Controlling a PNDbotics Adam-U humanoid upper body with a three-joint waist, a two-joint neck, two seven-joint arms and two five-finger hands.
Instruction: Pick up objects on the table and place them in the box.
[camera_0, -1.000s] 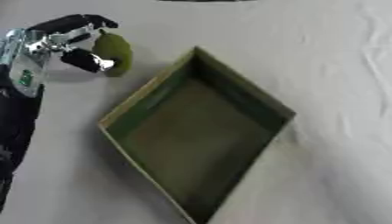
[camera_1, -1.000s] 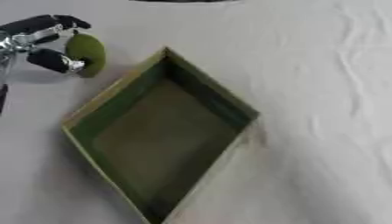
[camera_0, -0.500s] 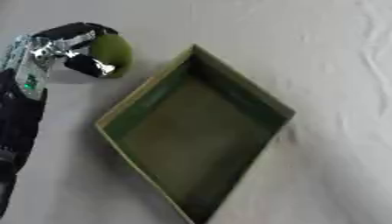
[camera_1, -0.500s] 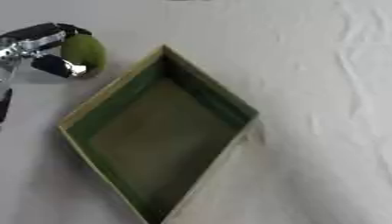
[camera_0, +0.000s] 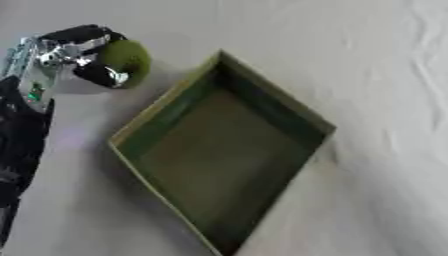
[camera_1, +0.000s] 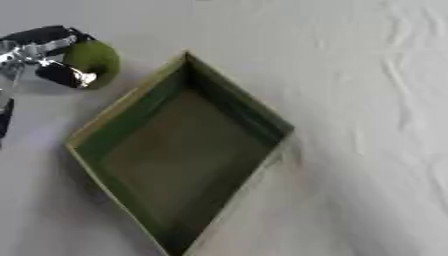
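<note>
A round green fruit (camera_0: 129, 59) sits in my left hand (camera_0: 77, 56) at the upper left, black fingers and thumb curled round it. It rests on the table just off the upper left wall of the green box (camera_0: 166, 105), beside its far corner. The box lies open like a diamond in the middle, with nothing visible inside it. My right hand shows in neither view.
A pale cloth-covered table (camera_0: 376, 75) surrounds the box, with wrinkles along the right side. My left forearm (camera_0: 22, 145) runs down the left edge of the left eye view.
My left hand has moved slightly down round the green fruit. The box has not moved.
</note>
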